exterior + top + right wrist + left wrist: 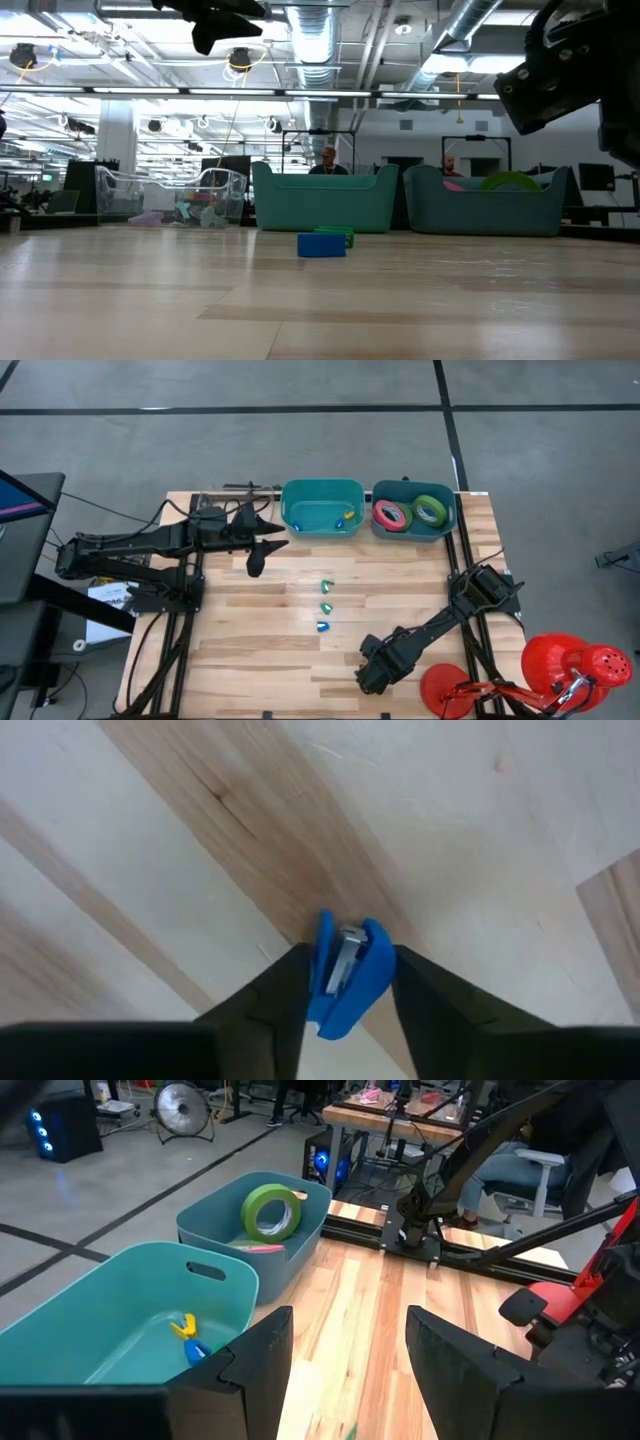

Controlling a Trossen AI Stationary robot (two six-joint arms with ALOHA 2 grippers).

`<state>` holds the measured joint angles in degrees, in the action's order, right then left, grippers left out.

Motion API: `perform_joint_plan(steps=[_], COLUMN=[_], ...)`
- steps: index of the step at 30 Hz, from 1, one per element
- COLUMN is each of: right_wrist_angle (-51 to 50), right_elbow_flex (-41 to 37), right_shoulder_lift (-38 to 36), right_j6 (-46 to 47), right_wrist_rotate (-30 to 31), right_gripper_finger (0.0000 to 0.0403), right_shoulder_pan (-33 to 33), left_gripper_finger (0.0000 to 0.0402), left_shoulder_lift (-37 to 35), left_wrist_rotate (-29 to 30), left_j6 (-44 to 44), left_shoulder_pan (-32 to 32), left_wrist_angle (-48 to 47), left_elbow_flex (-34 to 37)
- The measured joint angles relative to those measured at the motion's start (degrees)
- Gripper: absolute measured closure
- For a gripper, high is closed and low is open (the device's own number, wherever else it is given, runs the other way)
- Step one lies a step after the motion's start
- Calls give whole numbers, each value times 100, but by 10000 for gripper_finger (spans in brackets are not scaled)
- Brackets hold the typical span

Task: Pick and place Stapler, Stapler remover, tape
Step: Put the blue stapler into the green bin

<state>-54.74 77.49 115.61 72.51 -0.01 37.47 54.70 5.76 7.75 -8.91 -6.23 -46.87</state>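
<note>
The right gripper (345, 982), low and right of centre in the high view, is closing on a small blue stapler remover (345, 975) between its fingers, so the teal bin (322, 508) (top centre) lies up-frame, nearer the open-fingered left gripper (256, 560).

Three bins (322, 488), three tape rolls (392, 514), three small table pieces (325, 606).
</note>
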Motion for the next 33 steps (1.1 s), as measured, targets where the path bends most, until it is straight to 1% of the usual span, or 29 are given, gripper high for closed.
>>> perform_joint_plan(steps=[5,13,16,21,29,33], right_wrist_angle=[2,-15,-35,-82,-212,-226], right_elbow_flex=[0,0,0,-2,-2,-1], right_shoulder_lift=[0,-48,-176,-558,-1453,-1848], right_j6=[0,-113,-316,-722,-1435,-1921], right_wrist_rotate=[0,0,0,92,724,882], right_gripper_finger=[304,325,330,331,331,331], right_shoulder_pan=[0,-71,-186,-478,-1085,-1477], left_gripper_finger=[216,216,216,216,216,216], left_shoulder_lift=[0,0,0,0,0,0], left_wrist_rotate=[0,-2,-2,-4,-9,-15], left_j6=[0,0,0,3,20,22], left_shoulder_pan=[0,0,0,0,0,0], left_wrist_angle=[25,75,161,436,768,809], left_elbow_flex=[0,0,0,-2,-4,-4])
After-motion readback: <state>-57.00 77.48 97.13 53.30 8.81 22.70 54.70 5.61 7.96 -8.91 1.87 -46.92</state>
